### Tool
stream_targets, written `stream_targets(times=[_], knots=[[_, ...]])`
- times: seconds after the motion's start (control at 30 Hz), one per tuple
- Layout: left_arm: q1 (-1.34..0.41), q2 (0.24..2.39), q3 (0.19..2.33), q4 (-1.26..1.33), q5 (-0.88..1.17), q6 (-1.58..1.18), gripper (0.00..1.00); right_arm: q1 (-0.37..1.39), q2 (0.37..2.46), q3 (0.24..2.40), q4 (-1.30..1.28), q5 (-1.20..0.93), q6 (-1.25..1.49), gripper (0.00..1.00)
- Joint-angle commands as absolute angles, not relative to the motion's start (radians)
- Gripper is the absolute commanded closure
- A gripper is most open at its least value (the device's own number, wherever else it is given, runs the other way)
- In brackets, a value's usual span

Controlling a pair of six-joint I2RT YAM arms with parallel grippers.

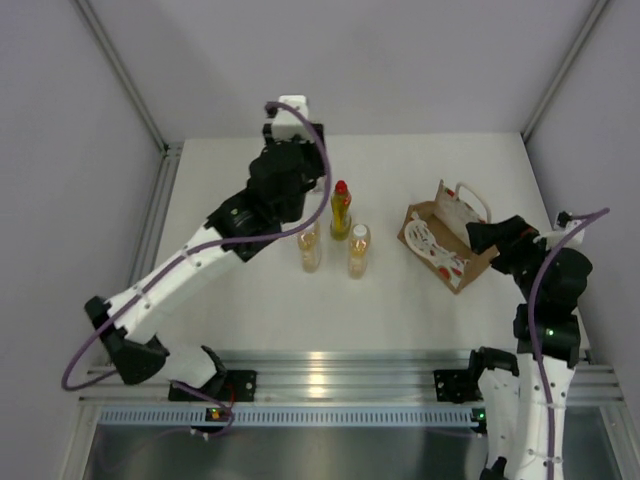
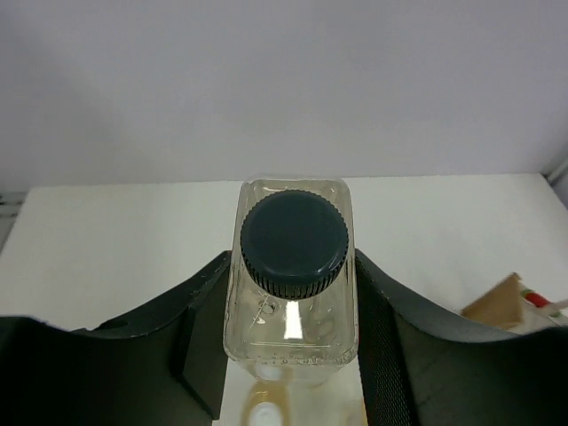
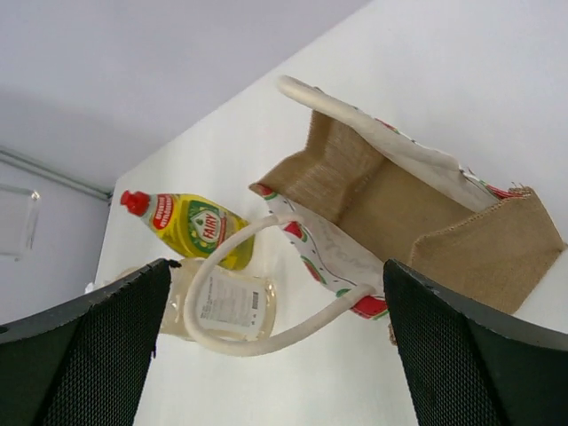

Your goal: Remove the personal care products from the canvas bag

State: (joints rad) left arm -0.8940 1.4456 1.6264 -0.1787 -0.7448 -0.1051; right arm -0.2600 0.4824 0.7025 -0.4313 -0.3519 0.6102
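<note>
A white table point(image 1: 420, 300) stands between grey walls. The left pincer point(image 2: 293, 348) is clenched on the clear bottle point(image 2: 294, 244), with the cap toward its wrist and the long axis along the fingers. The yellow bottle point(image 1: 340, 215) and two amber bottles point(image 1: 310, 250) stand just beside it, on the bag point(image 1: 445, 245) side. The right pincer point(image 3: 280, 359) gapes wide at the bag's mouth and holds nothing. The left arm looks nearer the likely set-down spot.

White tabletop point(image 1: 240, 300). Near centre, three bottles, all upright: yellow bottle point(image 1: 341, 212) with red cap farthest back; left amber bottle point(image 1: 311, 248) and right amber bottle point(image 1: 359, 251), white caps, side by side just in front, not touching. Off to the right, well apart: canvas bag point(image 1: 445, 240), mouth open, white rope handles, red-and-white print.
</note>
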Motion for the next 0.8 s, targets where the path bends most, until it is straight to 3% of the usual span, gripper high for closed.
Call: stream_targets(times=[0.0, 0.13, 0.4, 0.77], knots=[[-0.780, 1.237, 1.547, -0.181, -0.819, -0.228, 1.00, -0.265, 0.423, 0.776, -0.439, -0.399, 0.577, 0.01], [-0.712, 1.166, 1.419, -0.228, -0.864, -0.270, 1.00, -0.265, 0.381, 0.883, -0.530, -0.403, 0.517, 0.01], [-0.672, 1.135, 1.195, -0.304, -0.928, -0.463, 1.00, -0.183, 0.416, 0.968, -0.571, -0.635, 0.446, 0.01], [-0.675, 1.089, 0.916, -0.301, -0.963, -0.714, 1.00, -0.038, 0.414, 1.029, -0.669, -0.601, 0.359, 0.01]])
